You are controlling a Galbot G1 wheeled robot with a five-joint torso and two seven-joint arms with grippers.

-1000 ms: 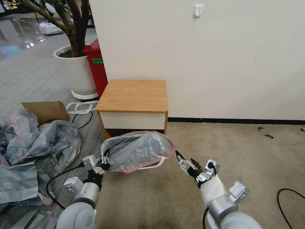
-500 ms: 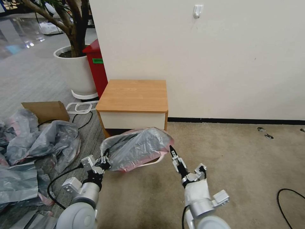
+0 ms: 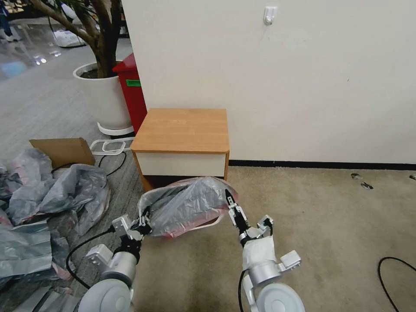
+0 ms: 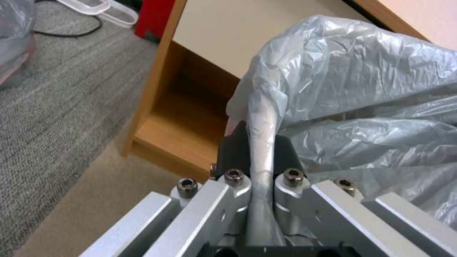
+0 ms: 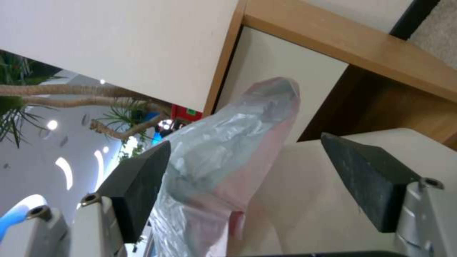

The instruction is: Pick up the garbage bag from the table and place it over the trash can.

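White wall (image 3: 303,86), beige carpet (image 3: 329,225), potted tree (image 3: 102,93) behind.

**Bag draped over bin, below the counter**

Garbage bag (image 3: 186,206): thin, wrinkly, translucent grey with a pinkish-red edge, lower centre of the head view. Spread in a bulging dome over the trash can (image 3: 207,225), only a cream sliver of rolled rim peeking out under the bag's right side. Left corner twisted to a tight strand. Counter (image 3: 184,130): orange-brown top, white drawer front, open shelf underneath, centre frame against the wall, just behind the bag.
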